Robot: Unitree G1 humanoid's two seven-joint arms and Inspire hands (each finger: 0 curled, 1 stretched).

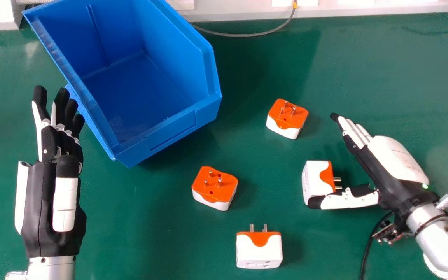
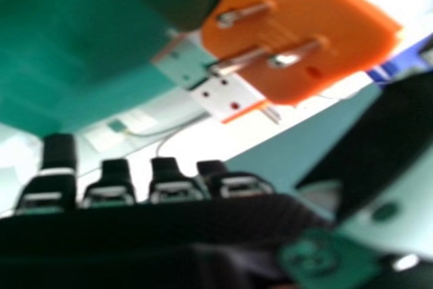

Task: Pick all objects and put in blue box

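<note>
Nearest, a plug (image 1: 259, 251), pins pointing away. Left hand (image 1: 45, 194), at the left, open, fingers straight. Right hand (image 1: 396, 159), also open, thumb by a second plug (image 1: 317, 181). A third plug (image 1: 215, 188), then a fourth (image 1: 287, 116), pins up. Farthest, the box (image 1: 138, 81), askew on the table (image 1: 371, 70).

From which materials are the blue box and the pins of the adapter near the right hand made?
The blue box seems moulded plastic, satin: thick, evenly coloured walls with soft sheen. The pins look like smooth, polished metal, judging by bright silvery glints; which metal, I cannot tell.
</note>
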